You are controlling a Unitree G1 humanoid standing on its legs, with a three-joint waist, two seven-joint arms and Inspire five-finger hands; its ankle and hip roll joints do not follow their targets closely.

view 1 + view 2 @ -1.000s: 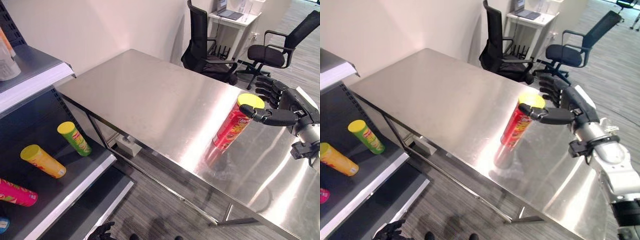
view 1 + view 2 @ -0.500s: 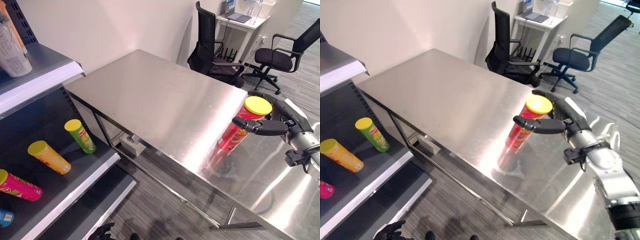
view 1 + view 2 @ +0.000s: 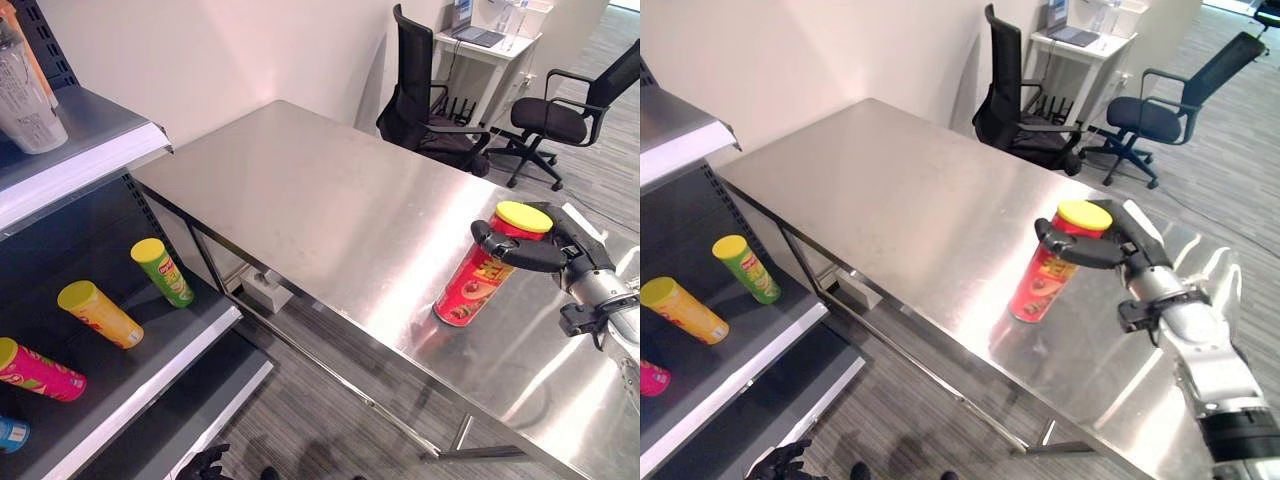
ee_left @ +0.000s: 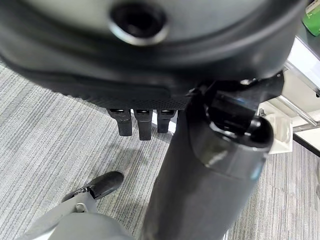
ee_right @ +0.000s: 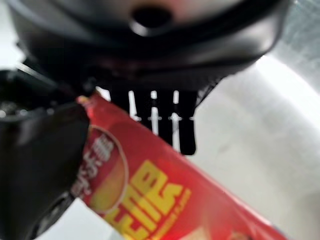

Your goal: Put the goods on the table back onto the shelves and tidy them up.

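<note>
Currently grasp step: right hand curled round red chip can near lid, can standing tilted on steel desk. Next: lift, carry to shelf.

Blue can half cropped

Yellow lettering on the red can, blurred, some text legible

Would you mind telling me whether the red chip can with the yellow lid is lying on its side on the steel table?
No, the red chip can stands on its base on the steel table, with the right hand around its top.
</note>
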